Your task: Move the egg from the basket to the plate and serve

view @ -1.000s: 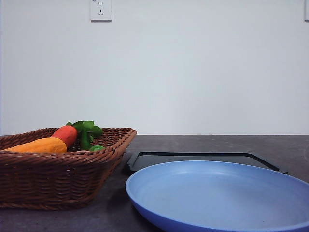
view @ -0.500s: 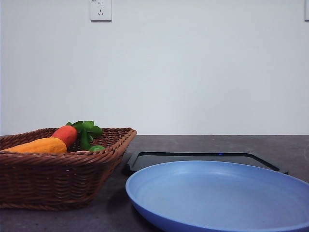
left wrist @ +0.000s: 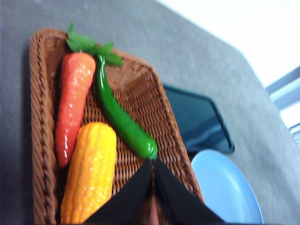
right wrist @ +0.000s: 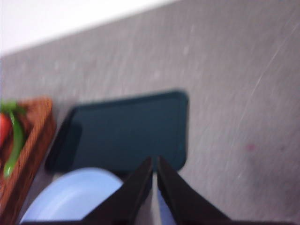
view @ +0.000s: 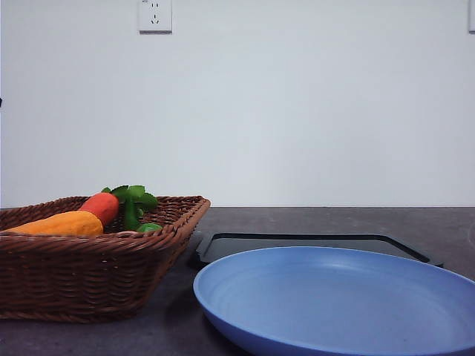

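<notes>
The left gripper (left wrist: 153,161) hangs over the basket (left wrist: 40,117) with jaws shut tip to tip, and a pinkish sliver in the slit behind those tips is likely the egg (left wrist: 151,213) (mostly hidden), which I judge light, slippery and fragile, best pinched gently across its widest middle, while the right gripper (right wrist: 154,161) shows jaws nearly together.

Dark-brown woven basket (view: 89,278); light-blue plate (view: 334,300); black tray (view: 297,243); orange carrot (left wrist: 72,103); yellow corn (left wrist: 91,171); green pepper (left wrist: 122,122).
</notes>
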Robot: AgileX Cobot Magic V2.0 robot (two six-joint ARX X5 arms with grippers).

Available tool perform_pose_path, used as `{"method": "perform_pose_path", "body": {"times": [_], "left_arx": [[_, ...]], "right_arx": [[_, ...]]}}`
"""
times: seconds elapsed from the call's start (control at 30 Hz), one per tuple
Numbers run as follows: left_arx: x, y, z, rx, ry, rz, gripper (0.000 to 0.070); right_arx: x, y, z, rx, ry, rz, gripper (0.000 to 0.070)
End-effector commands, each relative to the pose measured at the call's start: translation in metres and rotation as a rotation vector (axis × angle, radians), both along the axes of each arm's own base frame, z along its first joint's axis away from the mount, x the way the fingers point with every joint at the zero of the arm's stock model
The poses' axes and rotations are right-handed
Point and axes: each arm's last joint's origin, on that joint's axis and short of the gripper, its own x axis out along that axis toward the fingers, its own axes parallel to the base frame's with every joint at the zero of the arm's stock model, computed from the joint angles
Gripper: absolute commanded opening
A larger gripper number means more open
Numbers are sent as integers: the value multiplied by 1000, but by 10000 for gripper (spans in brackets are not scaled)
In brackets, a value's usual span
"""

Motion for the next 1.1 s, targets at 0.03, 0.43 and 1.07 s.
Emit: {"method": "perform_pose_path", "body": {"times": [0.03,0.43,1.07], "left_arx": [[9,-3,8,69,21,-74,0],[36,-25,10,130,186,-295,21],[42,-33,12,116,139,-314,326]], "right_arx": [[10,2,3,-37,60,88,0],[49,9,-36,16,445,302,92],[92,48,-96,54,716,447,214]]}}
